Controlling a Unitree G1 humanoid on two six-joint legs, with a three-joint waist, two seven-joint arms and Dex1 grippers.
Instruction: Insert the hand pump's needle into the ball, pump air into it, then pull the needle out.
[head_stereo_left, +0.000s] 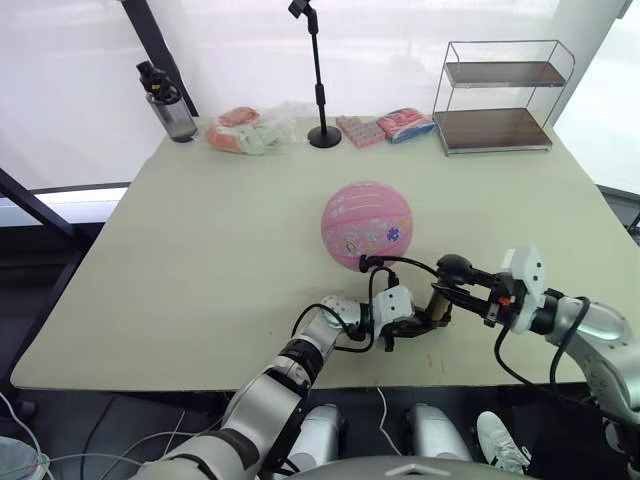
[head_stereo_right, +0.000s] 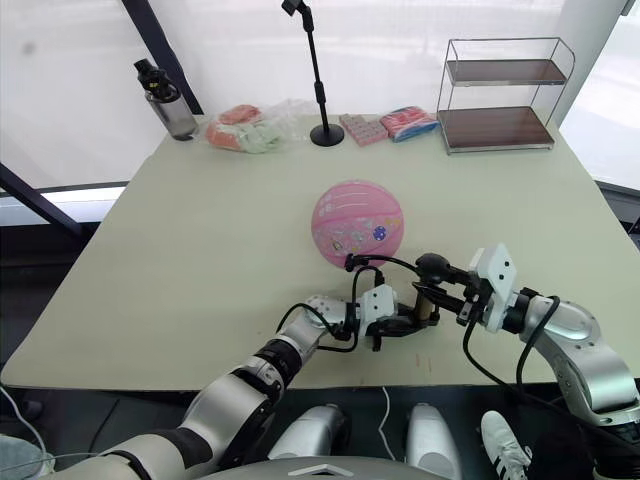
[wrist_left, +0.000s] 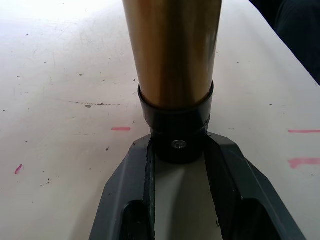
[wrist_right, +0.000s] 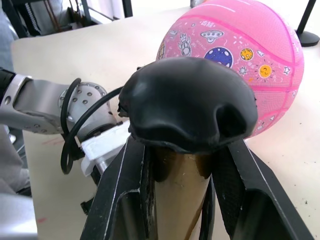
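Observation:
The pink ball (head_stereo_left: 366, 225) rests mid-table. In front of it the hand pump (head_stereo_left: 437, 303) stands slightly tilted between both grippers. My left gripper (wrist_left: 177, 142) is shut on the black end cap at the base of the gold cylinder (wrist_left: 172, 50). Just under the black knob handle (wrist_right: 187, 100), my right gripper (wrist_right: 180, 150) is shut on the pump. The thin black hose (head_stereo_left: 400, 262) arcs from the pump to the ball's near lower side (head_stereo_left: 365, 266). The needle at its tip is too small to make out. The ball (wrist_right: 250, 55) sits close behind the knob.
Along the far edge stand a dark bottle (head_stereo_left: 170, 105), plastic bags (head_stereo_left: 250, 130), a black stand (head_stereo_left: 322, 135), coloured packets (head_stereo_left: 385, 127) and a wire shelf (head_stereo_left: 500, 95). The table's near edge (head_stereo_left: 200, 380) runs just below the grippers.

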